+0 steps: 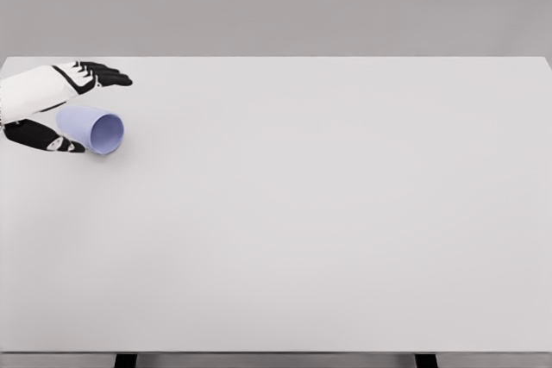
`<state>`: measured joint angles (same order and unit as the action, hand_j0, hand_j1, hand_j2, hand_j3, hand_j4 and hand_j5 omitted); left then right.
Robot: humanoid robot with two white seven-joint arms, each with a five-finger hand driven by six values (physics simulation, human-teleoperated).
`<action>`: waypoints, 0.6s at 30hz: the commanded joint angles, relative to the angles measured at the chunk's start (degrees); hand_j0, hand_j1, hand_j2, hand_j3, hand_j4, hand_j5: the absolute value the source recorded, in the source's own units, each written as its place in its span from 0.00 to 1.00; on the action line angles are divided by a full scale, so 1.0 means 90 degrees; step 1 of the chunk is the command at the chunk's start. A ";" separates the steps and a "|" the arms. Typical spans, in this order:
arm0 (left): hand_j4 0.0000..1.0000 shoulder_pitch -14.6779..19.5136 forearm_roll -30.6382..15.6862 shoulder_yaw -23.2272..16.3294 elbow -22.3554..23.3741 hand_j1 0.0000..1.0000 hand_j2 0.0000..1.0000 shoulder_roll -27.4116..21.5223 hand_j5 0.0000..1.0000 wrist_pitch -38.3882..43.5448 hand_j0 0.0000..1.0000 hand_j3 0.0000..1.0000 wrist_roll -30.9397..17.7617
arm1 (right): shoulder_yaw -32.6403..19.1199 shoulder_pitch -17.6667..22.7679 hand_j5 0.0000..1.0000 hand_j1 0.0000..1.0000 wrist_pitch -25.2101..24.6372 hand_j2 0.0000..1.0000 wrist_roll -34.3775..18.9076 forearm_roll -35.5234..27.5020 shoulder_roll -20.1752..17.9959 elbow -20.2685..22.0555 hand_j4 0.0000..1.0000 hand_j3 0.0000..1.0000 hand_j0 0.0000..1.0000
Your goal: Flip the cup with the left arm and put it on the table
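A wide white tabletop [328,213] stretches before me under a gray backdrop. At its far left edge, my left hand [52,105] reaches in, fingers [108,75] extended and spread, thumb [43,138] low, bracketing the cup without closing on it. The pale blue cup [91,127] lies on its side between fingers and thumb, its open mouth toward me.
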<state>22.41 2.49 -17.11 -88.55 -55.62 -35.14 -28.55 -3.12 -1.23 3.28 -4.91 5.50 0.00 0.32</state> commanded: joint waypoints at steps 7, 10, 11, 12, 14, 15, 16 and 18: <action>1.00 -0.0010 -0.0023 -0.0032 0.0200 1.00 1.00 0.0028 1.00 0.0015 1.00 1.00 -0.0030 | 0.0034 0.0029 1.00 1.00 -0.0003 1.00 -0.0001 0.0004 0.0000 0.0003 1.00 1.00 1.00; 1.00 0.0029 -0.0023 -0.0023 0.0337 1.00 1.00 -0.0050 1.00 0.0015 1.00 1.00 -0.0401 | 0.0034 0.0029 1.00 1.00 -0.0003 1.00 -0.0001 0.0004 0.0000 0.0003 1.00 1.00 1.00; 1.00 0.0029 -0.0023 -0.0022 0.0347 1.00 1.00 -0.0070 1.00 0.0015 1.00 1.00 -0.0470 | 0.0034 0.0029 1.00 1.00 -0.0003 1.00 -0.0001 0.0004 0.0000 0.0003 1.00 1.00 1.00; 1.00 0.0029 -0.0013 -0.0032 0.0415 1.00 1.00 -0.0051 1.00 0.0015 1.00 1.00 -0.0567 | 0.0034 0.0029 1.00 1.00 -0.0003 1.00 -0.0001 0.0004 0.0000 0.0003 1.00 1.00 1.00; 1.00 0.0204 -0.0081 -0.0266 0.0688 1.00 1.00 -0.0206 1.00 0.0015 1.00 1.00 -0.0558 | 0.0034 0.0029 1.00 1.00 -0.0003 1.00 -0.0001 0.0004 0.0000 0.0003 1.00 1.00 1.00; 1.00 0.0507 -0.0052 -0.0500 0.0972 1.00 1.00 -0.0265 1.00 0.0015 1.00 1.00 -0.0519 | 0.0034 0.0029 1.00 1.00 -0.0003 1.00 -0.0001 0.0004 0.0000 0.0003 1.00 1.00 1.00; 1.00 0.0732 0.0016 -0.0890 0.1118 1.00 1.00 -0.0285 1.00 0.0015 1.00 1.00 -0.0421 | 0.0034 0.0029 1.00 1.00 -0.0003 1.00 -0.0001 0.0004 0.0000 0.0003 1.00 1.00 1.00; 1.00 0.0986 0.0075 -0.1292 0.1275 1.00 1.00 -0.0655 1.00 0.0015 1.00 1.00 -0.0362 | 0.0034 0.0029 1.00 1.00 -0.0003 1.00 -0.0001 0.0004 0.0000 0.0003 1.00 1.00 1.00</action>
<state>31.46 3.03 -25.09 -79.08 -59.21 -35.11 -32.21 -2.81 -0.97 3.25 -4.91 5.54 0.00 0.35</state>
